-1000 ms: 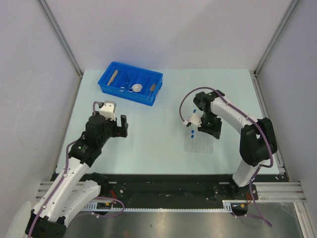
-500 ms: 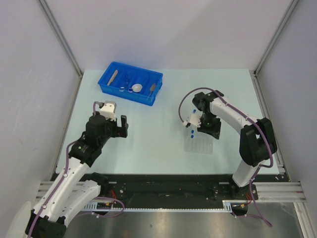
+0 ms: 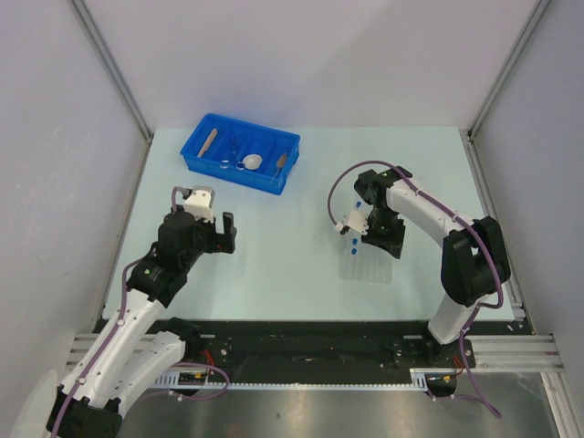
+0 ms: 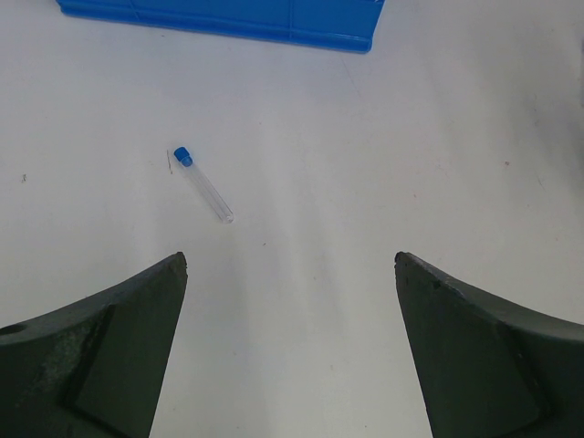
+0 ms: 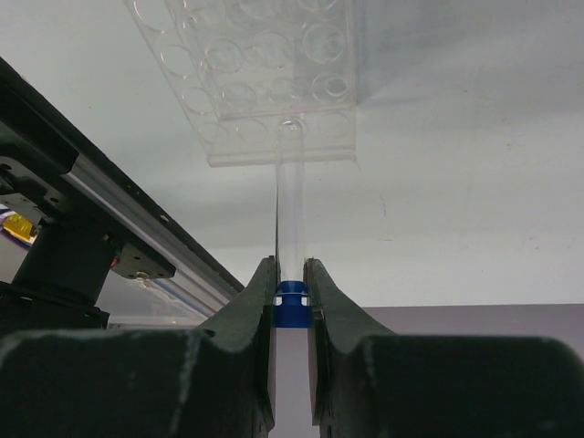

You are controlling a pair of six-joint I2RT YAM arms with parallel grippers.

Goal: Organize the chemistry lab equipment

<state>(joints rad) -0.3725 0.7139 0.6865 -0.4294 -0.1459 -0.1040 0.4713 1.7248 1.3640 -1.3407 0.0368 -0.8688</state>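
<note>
Pinching a small clear blue-capped tube (image 5: 289, 201) in the right gripper (image 5: 290, 274), with both fingers closed to a narrow slot on the glass just above the blue cap and the rounded end pointing straight out past the fingertips. Aiming that end at the nearest row of holes in the clear plastic tube rack (image 5: 246, 73), directly ahead of the fingertips; cannot tell from the wrist view whether already at the mouth of a hole or short of it. Set against the overhead pictures of the last second, shows only a slight shift of the right gripper (image 3: 354, 228) along the far edge of the rack (image 3: 367, 265), with the grip on the tube unchanged. Reads as fine alignment over a hole rather than travel, so probably the last correction before seating this tube. Calls next for a slow push along the finger axis and release only once the tube stands in its hole; could jam or tip the light rack if pressed off-centre. Keeps the left gripper (image 4: 290, 260) where it was a second ago, fingers spread wide and holding nothing. Leaves a second blue-capped tube (image 4: 203, 184) lying flat on the table (image 4: 411, 137), ahead of the fingertips and toward the left finger, well short of the large blue compartmented plastic bin (image 4: 274, 23) farther out, so more racking looks to remain.
</note>
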